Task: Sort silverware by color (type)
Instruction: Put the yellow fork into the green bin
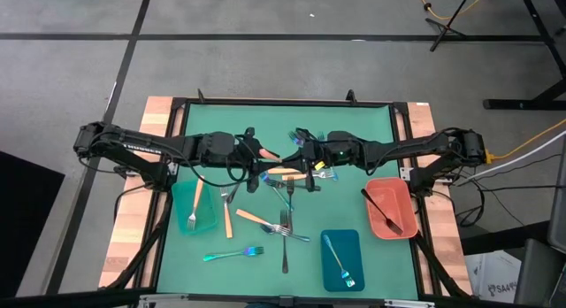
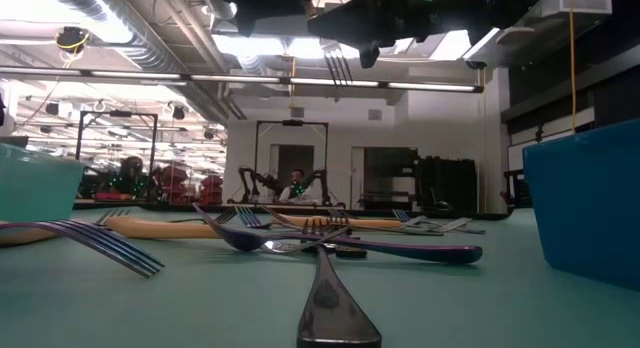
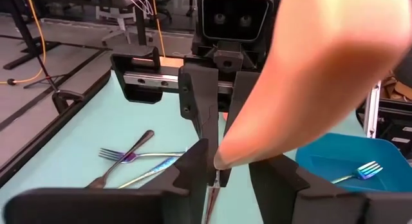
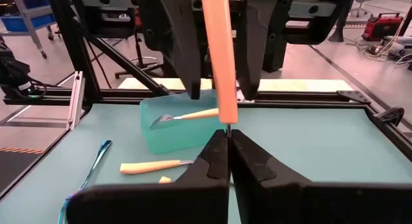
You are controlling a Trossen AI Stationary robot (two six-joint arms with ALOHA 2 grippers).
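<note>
Between the two grippers above the table's middle, one orange-handled fork is pinched by the closed right gripper; the left gripper straddles its handle, grip unclear. Three trays each hold one utensil: teal tray, blue tray, salmon-red tray; about a dozen lie loose on the green mat.

It was a robotics lab: exposed ceiling ducts and strip lights hung overhead, another robot rig stood behind, cables crossed the grey floor.

Orange-handled utensil upright, pinched in closed right gripper jaws
</note>
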